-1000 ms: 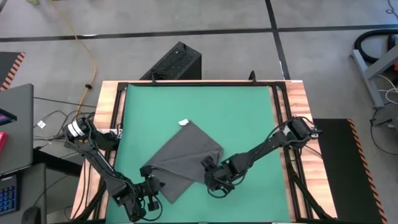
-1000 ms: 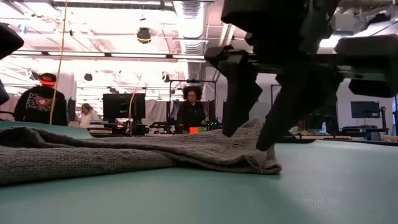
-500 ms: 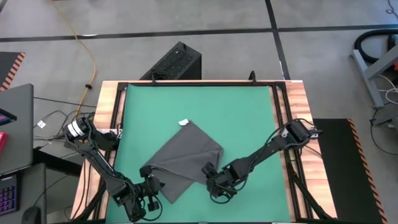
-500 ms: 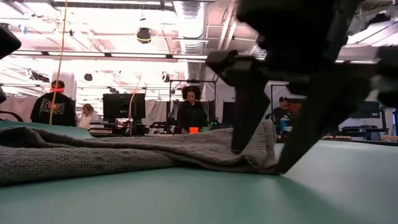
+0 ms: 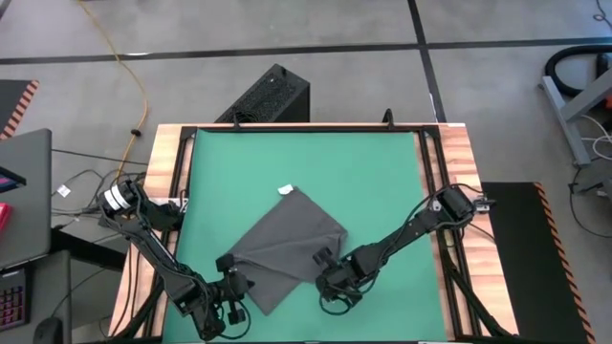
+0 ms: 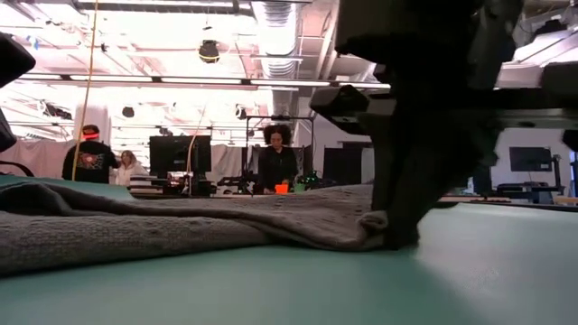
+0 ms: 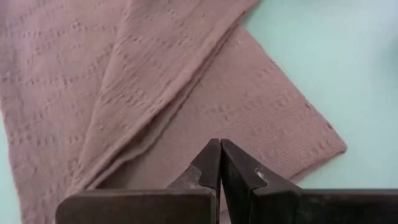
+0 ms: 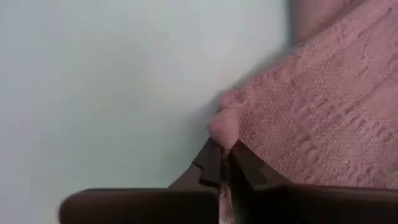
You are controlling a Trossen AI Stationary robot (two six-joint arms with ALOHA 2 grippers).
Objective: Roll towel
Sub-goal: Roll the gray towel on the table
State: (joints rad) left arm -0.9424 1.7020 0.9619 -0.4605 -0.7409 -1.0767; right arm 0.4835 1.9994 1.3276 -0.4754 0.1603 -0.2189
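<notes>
Green mat (image 5: 363,182) carries an unrolled dark grey soft towel (image 5: 282,250); right gripper (image 5: 325,265) pinches its four-o'clock corner, left gripper (image 5: 232,280) closed at nine; rolling remains.

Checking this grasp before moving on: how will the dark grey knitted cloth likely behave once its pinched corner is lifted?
Probably floppy: the dark grey knitted cloth lies flat on the green mat with a soft fold, and its corner bunches where the right pincer has shut on it. It will likely drape and trail rather than hold shape. The textured weave should resist slipping out.
</notes>
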